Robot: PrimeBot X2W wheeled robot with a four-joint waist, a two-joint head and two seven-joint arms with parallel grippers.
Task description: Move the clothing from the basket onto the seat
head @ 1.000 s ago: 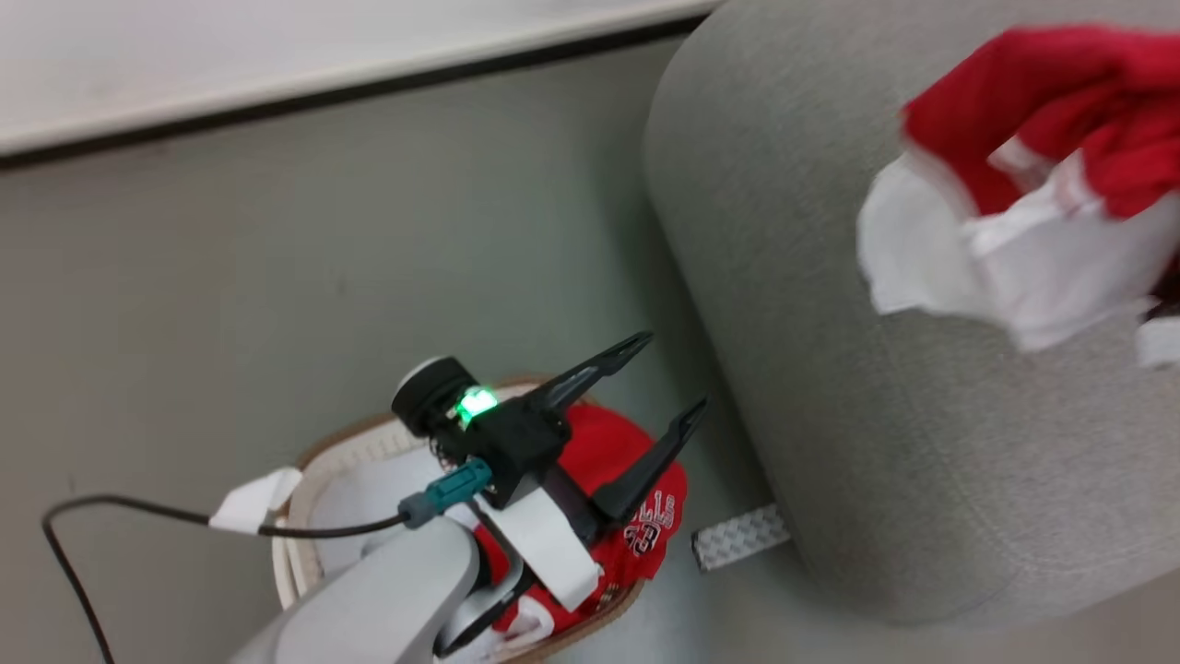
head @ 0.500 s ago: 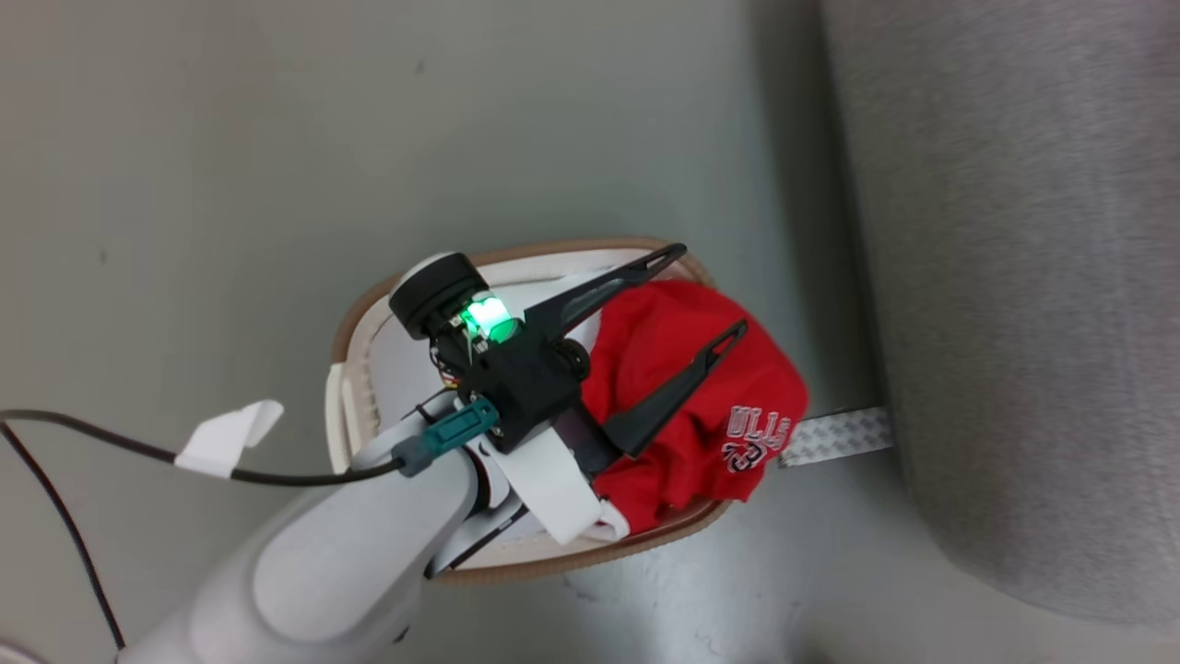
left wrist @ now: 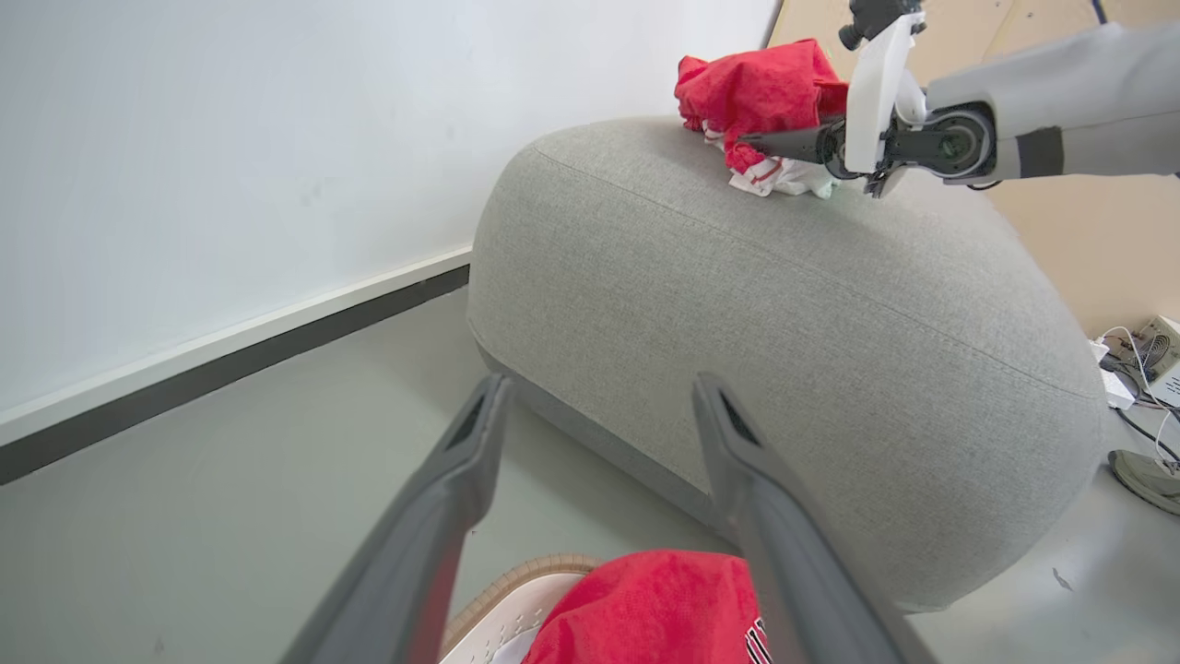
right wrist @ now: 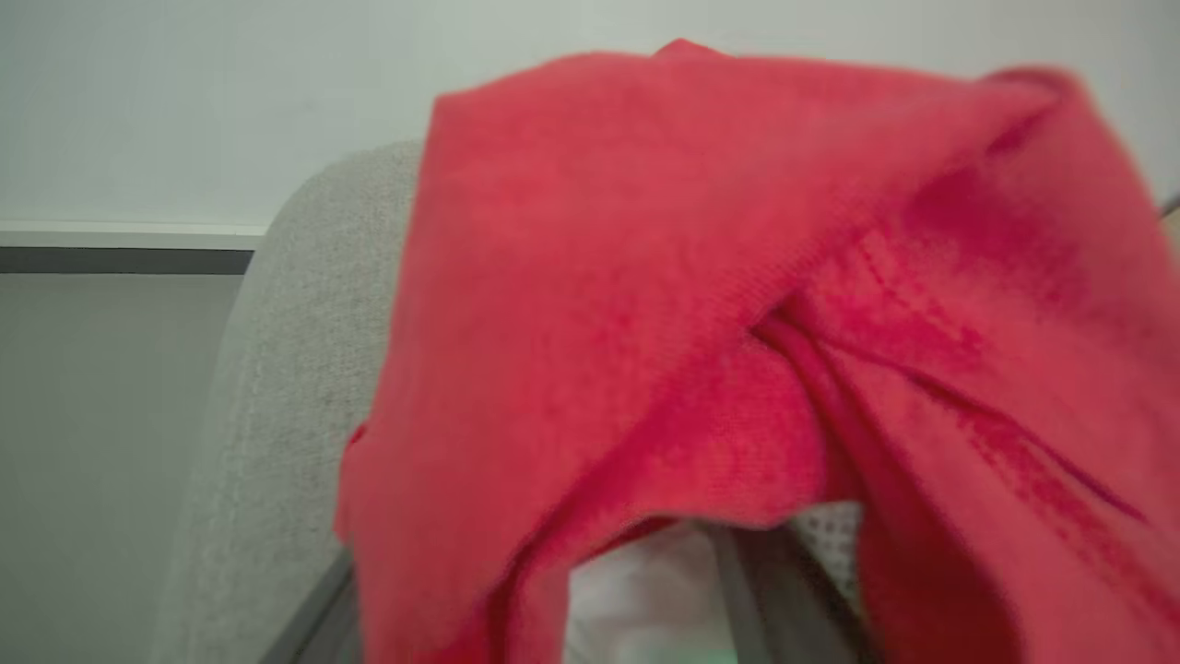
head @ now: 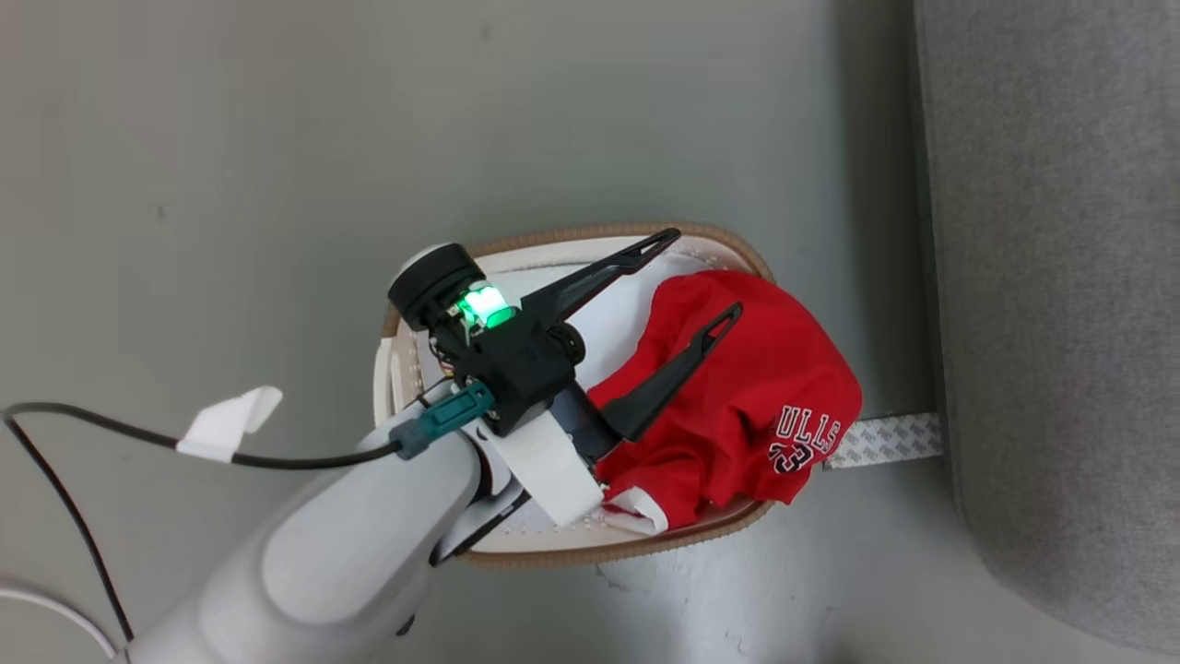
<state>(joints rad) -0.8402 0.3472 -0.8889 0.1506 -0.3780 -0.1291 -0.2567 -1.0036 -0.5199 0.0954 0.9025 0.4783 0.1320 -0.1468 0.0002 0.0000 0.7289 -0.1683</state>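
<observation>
1. Lettered red top (head: 756, 406) sits in the basket (head: 590, 238), bunched at the end nearest the seat (head: 1060, 277) and slumping over the rim there. It's not on the seat yet.
2. Red-and-white garment (left wrist: 756, 97) is heaped on top of the seat. So imo approx half done: one piece over, one to go.
3. Left gripper (head: 705, 272) hovers above the basket with its jaws spread wide and nothing in them. One finger is over the lettered top, not touching afaict.
4. Right gripper (left wrist: 751, 141) is up at the heap, tip right against the cloth. It's open and has released the fabric.
5. Views:
   - Head view gives the basket's whole oval from above, plus the white lettering and a strip of tape (head: 885, 441) on the floor next to it.
   - Left wrist view adds the seat's rounded top w/ the heap and the right arm reaching in.
   - Right wrist view is v. close up: red cloth draped in front, w/ the seat edge and wall behind.
</observation>
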